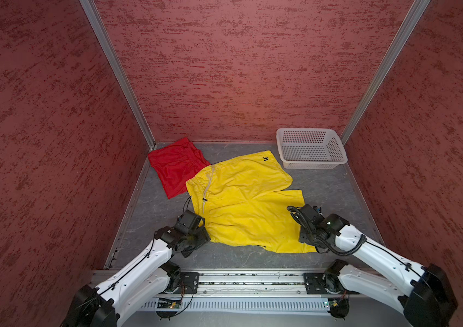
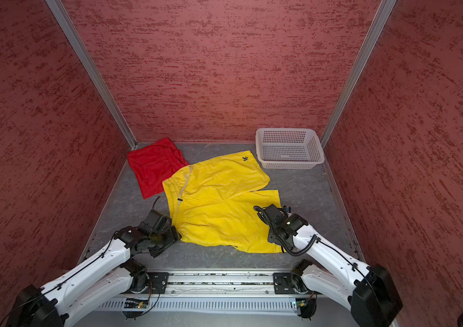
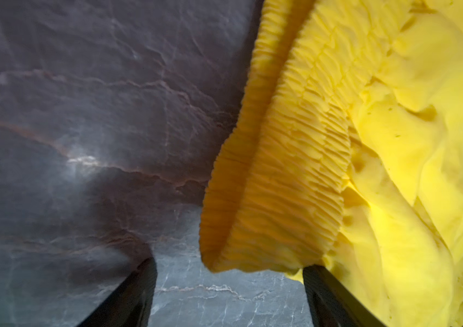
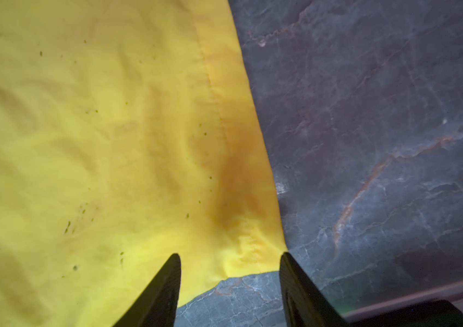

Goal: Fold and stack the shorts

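yellow shorts [image 1: 241, 203] are laid out flat mid table [image 1: 326, 184]. the waist points at the left arm and the legs at the right. the far waist corner touches or just laps the red shorts [image 1: 176, 167], which sit compact in the back left corner. a white basket [image 1: 338, 162] is in the back right corner, apart from both pairs.

my read is that this is the grab before the first fold on the yellow pair. each arm is parked at one near corner and nothing is lifted yet. next move probably needs both sets of fingers to close on their corners and catch both layers. then they'd lift together and carry the near edge over to the far one, leg onto leg, without twisting the fabric.

both top views give the whole layout, plus the logo [image 1: 265, 158] and drawstring [image 1: 206, 184], but the wrists hide the fingertips. the wrist cams fill that in:

- **left gripper** [image 3: 229, 264]: spread wide, with the gathered waistband [image 3: 290, 175] corner sitting between the fingers. one finger is against the cloth and the other is over bare table.
- **right gripper** [image 4: 230, 254]: also parted, with the leg hem [image 4: 219, 93] corner in the gap and table visible between the tips. it isn't pinching anything.

neither wrist cam shows the red pair or the basket.
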You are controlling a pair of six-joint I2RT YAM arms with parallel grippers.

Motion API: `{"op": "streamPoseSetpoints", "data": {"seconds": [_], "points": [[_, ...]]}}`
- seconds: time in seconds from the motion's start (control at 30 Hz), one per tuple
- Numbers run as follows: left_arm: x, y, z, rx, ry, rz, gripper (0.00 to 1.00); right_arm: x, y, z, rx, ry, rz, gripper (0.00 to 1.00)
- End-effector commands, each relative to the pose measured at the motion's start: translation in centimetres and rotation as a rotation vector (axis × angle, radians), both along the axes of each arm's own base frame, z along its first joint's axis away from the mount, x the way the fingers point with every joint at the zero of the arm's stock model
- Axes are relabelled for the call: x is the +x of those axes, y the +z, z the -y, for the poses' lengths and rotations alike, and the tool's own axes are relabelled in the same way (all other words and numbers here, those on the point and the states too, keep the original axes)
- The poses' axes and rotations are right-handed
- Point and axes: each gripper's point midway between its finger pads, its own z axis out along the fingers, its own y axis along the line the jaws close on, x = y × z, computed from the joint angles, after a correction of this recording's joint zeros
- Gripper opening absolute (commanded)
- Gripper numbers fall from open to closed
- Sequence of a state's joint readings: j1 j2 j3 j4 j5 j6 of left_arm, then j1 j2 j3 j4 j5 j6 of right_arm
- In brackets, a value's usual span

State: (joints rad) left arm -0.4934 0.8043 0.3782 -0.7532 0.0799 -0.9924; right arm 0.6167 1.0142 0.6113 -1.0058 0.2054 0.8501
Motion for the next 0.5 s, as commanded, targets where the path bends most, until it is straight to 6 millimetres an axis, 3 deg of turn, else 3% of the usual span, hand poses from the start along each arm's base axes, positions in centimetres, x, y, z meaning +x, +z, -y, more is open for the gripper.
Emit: {"op": "streamPoseSetpoints", "data": {"seconds": [0.0, 0.13, 0.27, 0.47], "points": [[0.9, 0.5, 0.3, -0.055, 0.049, 0.066, 0.82, -0.1, -0.7, -0.2, 0.012, -0.020, -0.010, 0.60], [0.6, -0.2, -0.5, -0.047, 0.084, 0.059, 0.82, -0.7, -2.3, -0.6, 0.014, -0.009, -0.066, 0.59], [0.6, -0.5, -0.8, -0.050, 0.103, 0.053, 0.82, -1.0, -2.6, -1.0, 0.011, 0.014, -0.118, 0.58], [1.2, 1.1, -0.2, -0.101, 0.091, 0.106, 0.83, -1.8, -3.0, -1.6, 0.008, 0.048, -0.208, 0.63]]}}
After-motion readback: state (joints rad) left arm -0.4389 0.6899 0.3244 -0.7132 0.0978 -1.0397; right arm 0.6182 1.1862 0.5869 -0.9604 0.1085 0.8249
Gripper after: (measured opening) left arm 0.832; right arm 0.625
